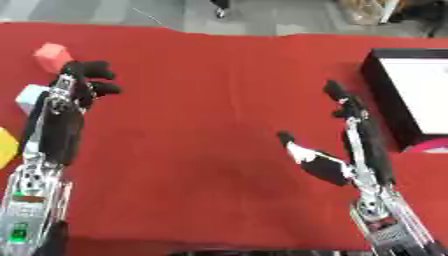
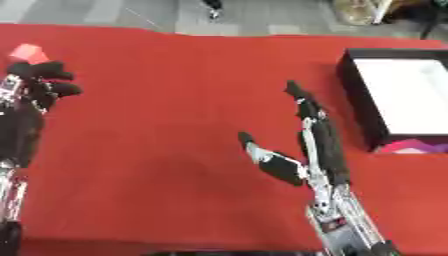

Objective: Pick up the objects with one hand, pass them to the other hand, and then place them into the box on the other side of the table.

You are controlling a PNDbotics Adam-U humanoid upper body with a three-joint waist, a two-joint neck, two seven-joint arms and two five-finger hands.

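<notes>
Pink block [image 1: 52, 55] lies just beyond the left hand's [image 1: 83, 82] curled, empty fingers [image 1: 98, 70]; open them, reach further, then close.

A red-clothed table [image 1: 210, 100] bears a black box [image 2: 354, 95] and a pink block [image 1: 52, 54].

1. You have no readable text, label, brand, number or sign anywhere in either eye view.
2. The black box [image 2: 354, 95] with its white inside shows you a pink and purple pattern on its near side, with no lettering.
3. The pink object [image 1: 52, 55] by the left hand [image 1: 83, 82] carries no marking you can make out.
4. The red tablecloth [image 1: 210, 125] is unprinted.
</notes>
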